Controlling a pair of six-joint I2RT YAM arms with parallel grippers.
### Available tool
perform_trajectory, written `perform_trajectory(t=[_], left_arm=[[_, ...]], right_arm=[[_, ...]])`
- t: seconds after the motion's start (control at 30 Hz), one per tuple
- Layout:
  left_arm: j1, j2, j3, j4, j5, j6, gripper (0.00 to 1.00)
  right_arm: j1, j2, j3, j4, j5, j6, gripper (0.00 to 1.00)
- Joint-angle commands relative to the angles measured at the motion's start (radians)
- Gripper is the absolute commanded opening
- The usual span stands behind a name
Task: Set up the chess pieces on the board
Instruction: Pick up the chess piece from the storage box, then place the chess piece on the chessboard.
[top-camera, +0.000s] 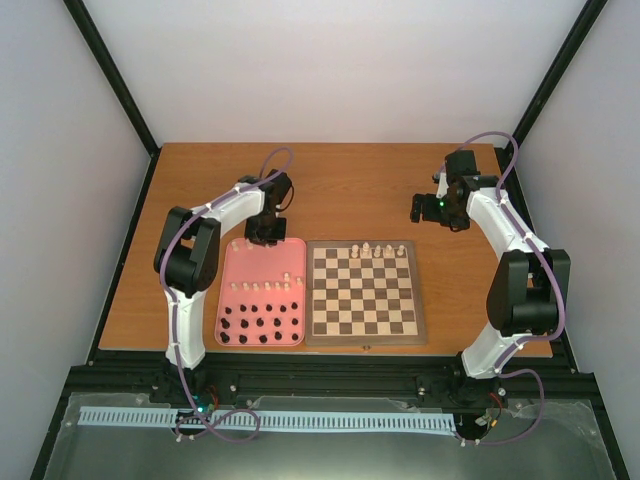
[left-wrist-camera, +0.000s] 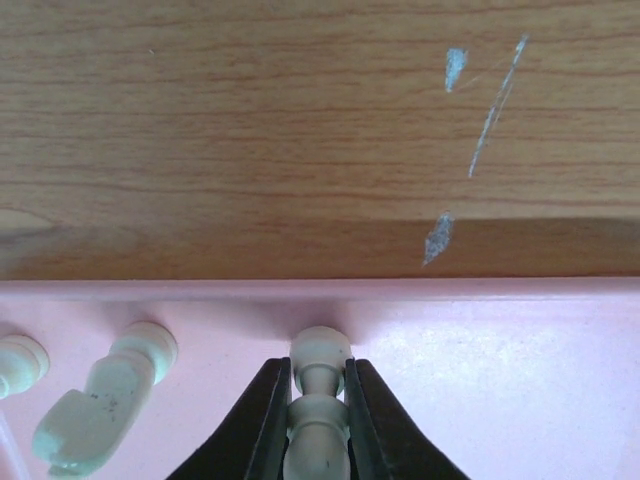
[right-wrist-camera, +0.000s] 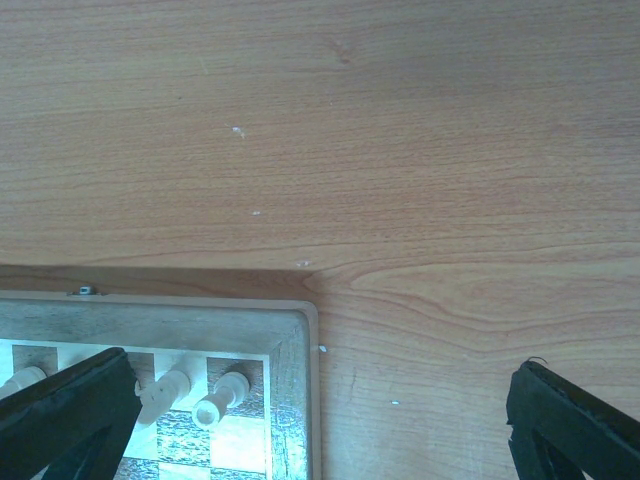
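Left pincer (left-wrist-camera: 319, 370) around cream-white chess piece (left-wrist-camera: 319, 435)

1. The tray (top-camera: 265, 263) lies on the table (top-camera: 350, 190), seemingly touching the board (top-camera: 365, 340) on its right.
2. Some chess pieces (top-camera: 375, 250) stand along the board's far row.
3. More stand in the tray.

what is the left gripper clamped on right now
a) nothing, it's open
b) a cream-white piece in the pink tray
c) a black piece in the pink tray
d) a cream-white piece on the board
b: in the left wrist view the left gripper has both fingers pressed against a cream-white chess piece standing in the pink tray, close to its rim.
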Motion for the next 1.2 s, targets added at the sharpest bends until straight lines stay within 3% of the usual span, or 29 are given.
perform_trajectory(t=[0.0,0.23,0.63,1.17], left_arm=[[0.007,-0.040,0.055,-0.057,0.000,0.018,0.01],[-0.121,-0.102,0.168,-0.164,0.055,0.025,0.04],[-0.325,0.071,0.431,-0.224,0.166,0.012,0.04],[-0.351,0.204,0.532,-0.201,0.212,-0.009,0.05]], right_arm=[[-0.010,0.008,0.002,0.006,0.007,-0.008,1.00],[-0.010,0.015,0.007,0.007,0.010,-0.007,1.00],[-0.010,0.013,0.013,0.003,0.012,-0.008,1.00],[-0.010,0.013,0.012,0.006,0.009,-0.007,1.00]])
